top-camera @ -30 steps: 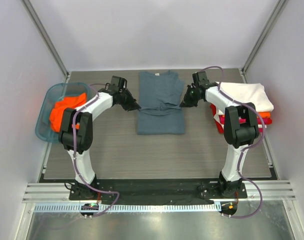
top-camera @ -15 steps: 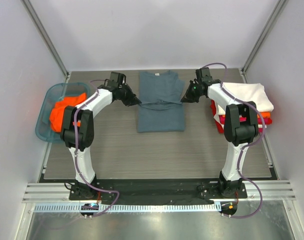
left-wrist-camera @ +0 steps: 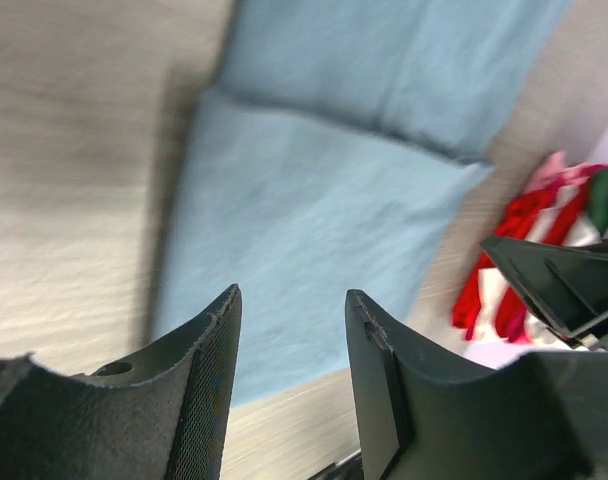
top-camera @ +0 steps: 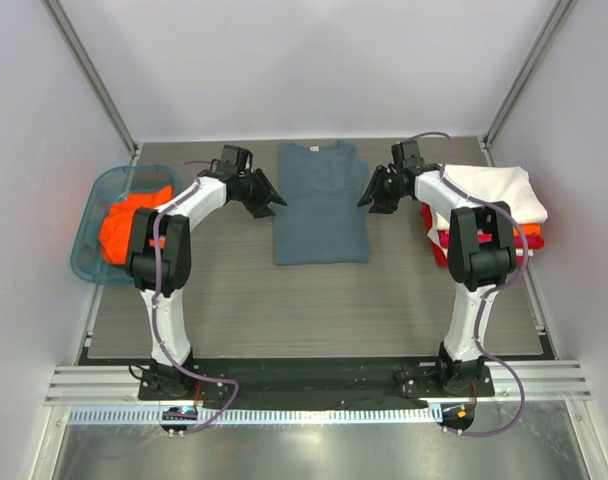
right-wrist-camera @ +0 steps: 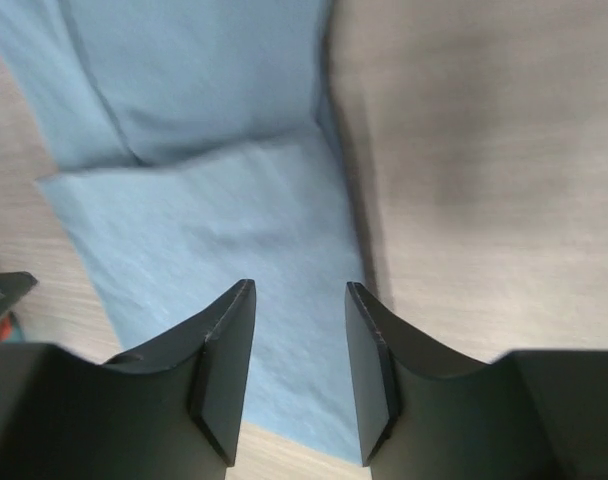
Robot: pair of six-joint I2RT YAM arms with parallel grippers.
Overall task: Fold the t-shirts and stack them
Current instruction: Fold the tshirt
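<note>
The slate blue-grey t-shirt (top-camera: 321,205) lies folded into a narrow strip at the back middle of the table, its lower half doubled over; it also shows in the left wrist view (left-wrist-camera: 324,210) and the right wrist view (right-wrist-camera: 214,220). My left gripper (top-camera: 271,203) is open and empty just off the shirt's left edge, above the table. My right gripper (top-camera: 370,197) is open and empty just off its right edge. A folded white t-shirt (top-camera: 494,192) tops a stack with orange and red shirts (top-camera: 436,240) at the right. An orange t-shirt (top-camera: 124,222) lies in the basket.
A teal translucent plastic basket (top-camera: 92,262) stands at the table's left edge. The shirt stack sits close to the right arm (top-camera: 474,250). Grey walls and metal posts close in the back and sides.
Both grippers have let go of the blue-grey shirt's sides and opened. The fold that was held up at mid-shirt now lies flat, and both grippers have stayed about where they were.
</note>
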